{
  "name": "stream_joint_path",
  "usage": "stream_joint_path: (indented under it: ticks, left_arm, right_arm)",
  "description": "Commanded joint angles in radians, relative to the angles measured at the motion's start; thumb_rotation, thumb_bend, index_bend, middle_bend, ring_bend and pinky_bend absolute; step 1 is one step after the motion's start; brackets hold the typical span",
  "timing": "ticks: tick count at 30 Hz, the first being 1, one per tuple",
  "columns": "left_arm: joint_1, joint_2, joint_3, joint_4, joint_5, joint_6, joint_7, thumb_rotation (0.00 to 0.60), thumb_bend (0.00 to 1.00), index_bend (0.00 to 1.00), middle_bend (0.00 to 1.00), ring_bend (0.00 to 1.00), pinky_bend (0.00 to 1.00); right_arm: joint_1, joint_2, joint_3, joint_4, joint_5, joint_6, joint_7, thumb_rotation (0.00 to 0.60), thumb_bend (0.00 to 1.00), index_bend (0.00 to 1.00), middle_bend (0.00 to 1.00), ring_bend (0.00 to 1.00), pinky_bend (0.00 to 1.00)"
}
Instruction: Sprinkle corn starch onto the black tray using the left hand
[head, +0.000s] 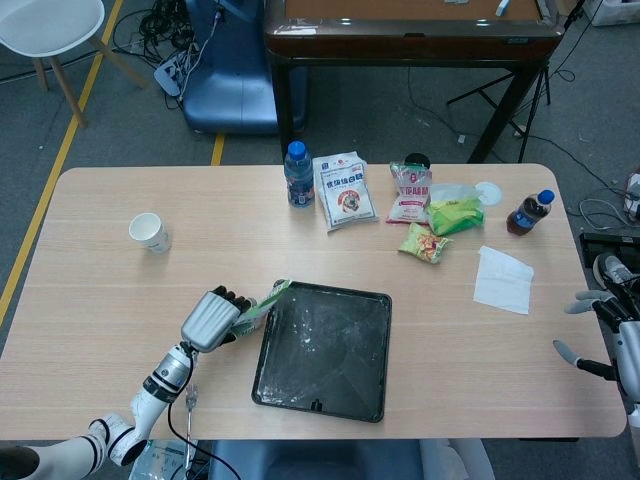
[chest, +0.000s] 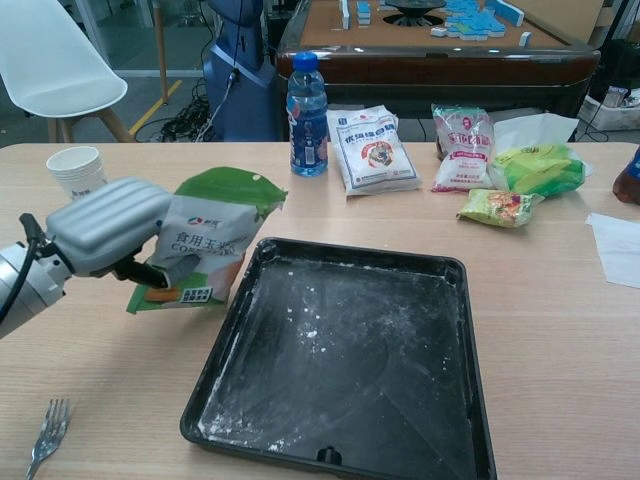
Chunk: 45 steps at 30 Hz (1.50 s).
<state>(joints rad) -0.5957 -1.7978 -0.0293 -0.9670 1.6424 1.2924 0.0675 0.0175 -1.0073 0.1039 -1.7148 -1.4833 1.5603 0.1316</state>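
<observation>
Green-white corn starch bag (chest: 207, 237) upright, gripped by left hand (chest: 105, 225) fingers (chest: 140, 272), beside black tray (chest: 455, 275).

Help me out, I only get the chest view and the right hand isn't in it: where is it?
Observer: The right hand hangs off the table's right edge, fingers apart, holding nothing.
Operator: What's cut off at my right edge, behind the napkin?
Observer: A brown drink bottle with a blue cap, standing upright beyond the napkin.
Operator: From above, is the bag over the tray?
Observer: Barely. The left hand holds the corn starch bag at the black tray's left rim, near its far corner, not over the middle.
</observation>
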Motion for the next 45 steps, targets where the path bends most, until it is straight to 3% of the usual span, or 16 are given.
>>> stream_joint_path:
  ticks: [1,5,10,14,20,26,45]
  left_arm:
    - [0.005,-0.014,0.009,0.022,0.001,0.002,-0.024,0.600,0.45,0.41,0.60,0.55,0.46]
    - [0.012,-0.019,0.017,0.037,-0.006,-0.004,-0.046,0.600,0.45,0.38,0.57,0.53,0.46]
    - [0.020,0.000,0.029,0.012,-0.018,-0.031,-0.054,0.600,0.45,0.25,0.48,0.43,0.46]
    - [0.024,0.031,0.030,-0.045,-0.035,-0.056,-0.055,0.600,0.45,0.10,0.37,0.33,0.44]
    - [0.027,0.080,0.035,-0.135,-0.050,-0.084,-0.029,0.600,0.45,0.00,0.29,0.28,0.41]
    - [0.029,0.137,0.037,-0.247,-0.086,-0.139,0.028,0.600,0.42,0.00,0.15,0.18,0.36]
    - [0.055,0.205,0.028,-0.410,-0.138,-0.153,0.222,0.600,0.23,0.00,0.01,0.03,0.26]
  right_arm:
    - [-0.001,0.001,0.000,0.000,0.001,0.000,0.001,0.600,0.14,0.44,0.34,0.15,0.17]
    - [-0.002,0.001,0.000,0.002,0.001,0.002,0.003,0.600,0.14,0.44,0.34,0.15,0.17]
    - [-0.002,0.000,0.000,0.003,-0.001,0.001,0.004,0.600,0.14,0.44,0.34,0.15,0.17]
    - [0.000,-0.002,0.000,0.004,-0.003,0.000,0.002,0.600,0.14,0.44,0.34,0.15,0.17]
    - [0.000,-0.002,0.001,0.001,-0.002,0.001,0.000,0.600,0.14,0.44,0.34,0.15,0.16]
    - [0.000,-0.004,0.002,0.003,-0.002,0.001,0.002,0.600,0.14,0.44,0.34,0.15,0.16]
    - [-0.001,-0.008,0.003,0.010,-0.004,0.006,0.009,0.600,0.14,0.44,0.34,0.15,0.16]
